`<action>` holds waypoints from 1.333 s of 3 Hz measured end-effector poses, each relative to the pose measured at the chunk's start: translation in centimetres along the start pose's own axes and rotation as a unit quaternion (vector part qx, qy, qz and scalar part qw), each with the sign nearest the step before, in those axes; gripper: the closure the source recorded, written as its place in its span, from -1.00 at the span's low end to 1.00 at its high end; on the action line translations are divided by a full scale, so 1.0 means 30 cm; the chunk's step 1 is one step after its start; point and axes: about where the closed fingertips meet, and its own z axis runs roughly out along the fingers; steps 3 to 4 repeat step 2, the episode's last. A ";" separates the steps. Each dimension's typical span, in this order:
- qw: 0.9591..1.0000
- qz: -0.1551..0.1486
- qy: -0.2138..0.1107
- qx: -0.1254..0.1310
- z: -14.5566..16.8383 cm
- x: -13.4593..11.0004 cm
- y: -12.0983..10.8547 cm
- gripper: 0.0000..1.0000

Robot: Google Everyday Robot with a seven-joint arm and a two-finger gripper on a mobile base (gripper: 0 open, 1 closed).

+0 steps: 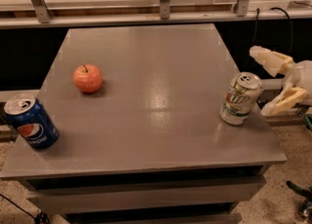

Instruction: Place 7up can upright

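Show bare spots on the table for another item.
Widest bare patch: table centre and back, between apple and 7up can. Front middle, between Pepsi can and 7up can, also free. Crowded: right edge, open gripper just off it beside the can.

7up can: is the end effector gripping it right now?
No, the open end effector sits just right of the 7up can, apart from it.
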 end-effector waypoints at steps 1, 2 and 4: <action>0.995 -0.023 0.100 -0.018 0.007 -0.026 0.000 -1.00; 0.995 -0.021 0.093 -0.016 0.010 -0.015 -0.002 -1.00; 0.995 -0.021 0.093 -0.016 0.010 -0.015 -0.002 -1.00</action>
